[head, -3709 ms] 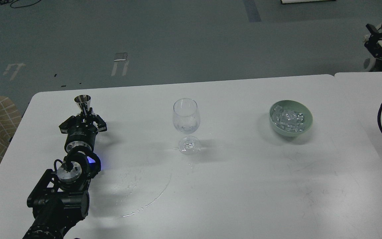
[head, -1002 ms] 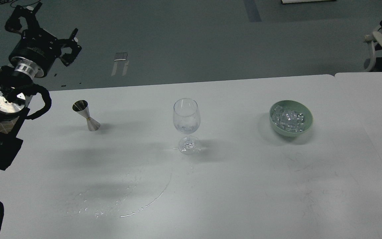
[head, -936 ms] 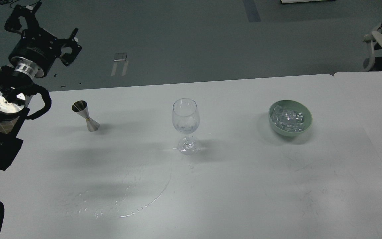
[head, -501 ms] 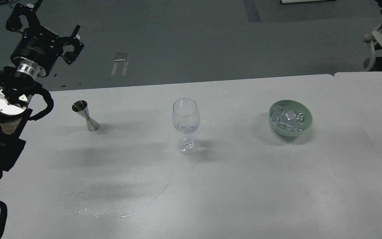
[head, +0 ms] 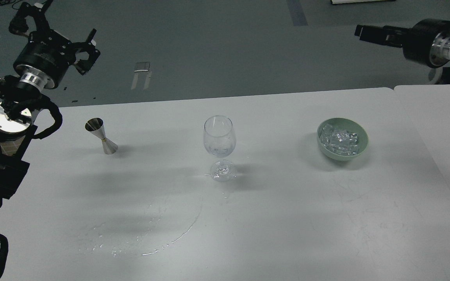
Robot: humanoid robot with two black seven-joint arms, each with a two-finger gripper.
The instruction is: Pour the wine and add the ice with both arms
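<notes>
Standing at the centre: a stemmed glass (head: 219, 146), upright on the white table (head: 287, 218), holding a small amount of clear wine (head: 218, 148) low in its bowl.
Jigger: a steel double-cone jigger (head: 101, 136) stands upright at 9 o'clock from the glass, well apart from it.
Ice: a heap of clear ice (head: 340, 141) fills a pale green bowl (head: 342, 139) at 3 o'clock from the glass, well apart.
Spill: a thin arc of water droplets (head: 158, 238) lies on the table at 7 o'clock from the glass.
Left gripper: the left gripper (head: 55, 25) is raised off the table at 11 o'clock from the jigger, its prongs spread wide, pinching nothing.
Right gripper: the right gripper (head: 365, 32) enters from the upper right edge at 1 o'clock from the bowl, pointing left above the floor; it is dark and seen side-on, so whether its fingers are spread or pressed together cannot be told.
Arms: both black arms are clear of every object on the table.
</notes>
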